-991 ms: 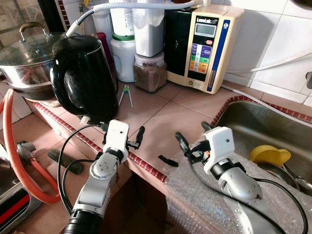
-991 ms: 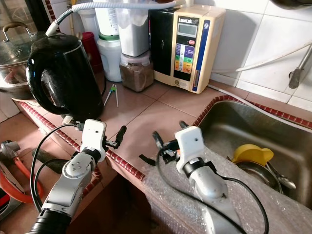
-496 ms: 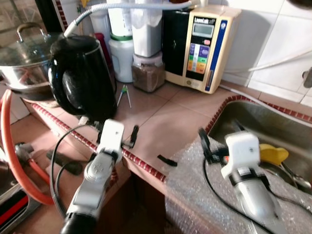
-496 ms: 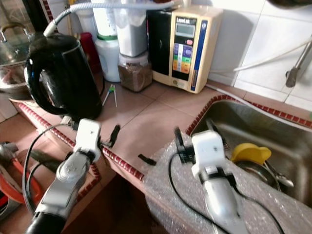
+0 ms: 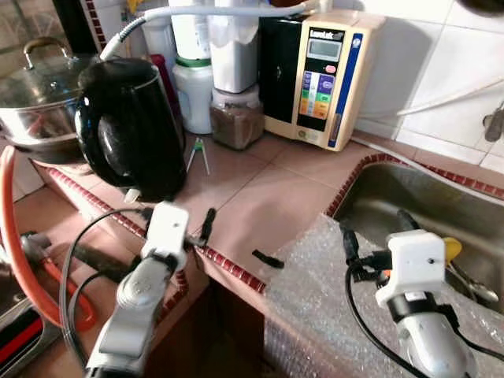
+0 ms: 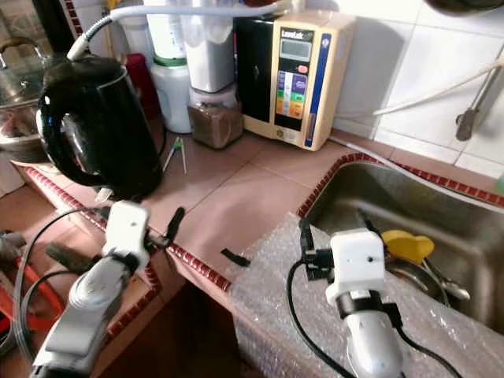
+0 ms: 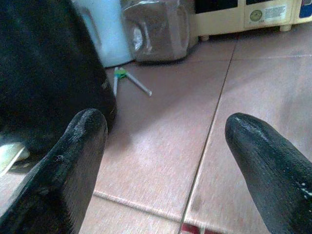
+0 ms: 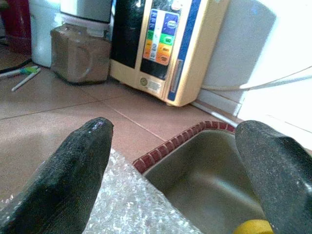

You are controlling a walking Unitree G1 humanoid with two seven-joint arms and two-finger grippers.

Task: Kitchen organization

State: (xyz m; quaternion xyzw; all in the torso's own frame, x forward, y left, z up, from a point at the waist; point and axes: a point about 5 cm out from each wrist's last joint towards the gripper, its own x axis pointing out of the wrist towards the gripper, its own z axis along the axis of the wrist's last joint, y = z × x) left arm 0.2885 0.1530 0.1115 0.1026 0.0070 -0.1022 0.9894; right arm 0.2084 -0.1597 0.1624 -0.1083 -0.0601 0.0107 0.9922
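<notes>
A black electric kettle (image 5: 130, 126) stands at the left of the tiled counter. My left gripper (image 5: 178, 219) hovers open over the counter's front edge, just in front of the kettle (image 7: 44, 73), with nothing between its fingers (image 7: 80, 146). A sheet of bubble wrap (image 5: 315, 315) lies over the counter's front right corner by the steel sink (image 5: 429, 197). My right gripper (image 5: 378, 232) stands open above that wrap (image 8: 131, 209), at the sink's near rim. A yellow object (image 5: 451, 248) lies in the sink, partly hidden behind the right gripper.
Along the back wall stand a cream water ioniser (image 5: 319, 75), a jar of brown powder (image 5: 236, 118) and white containers (image 5: 193, 94). A lidded steel pot (image 5: 39, 94) sits far left. A small green-and-white tool (image 5: 198, 150) and a black scrap (image 5: 268, 258) lie on the tiles. An orange hose (image 5: 12, 228) loops below.
My right gripper has moved right across the bubble wrap, from mid-counter to the sink's near rim. The left gripper has slid a little left and toward the front. The camera has also shifted slightly.
</notes>
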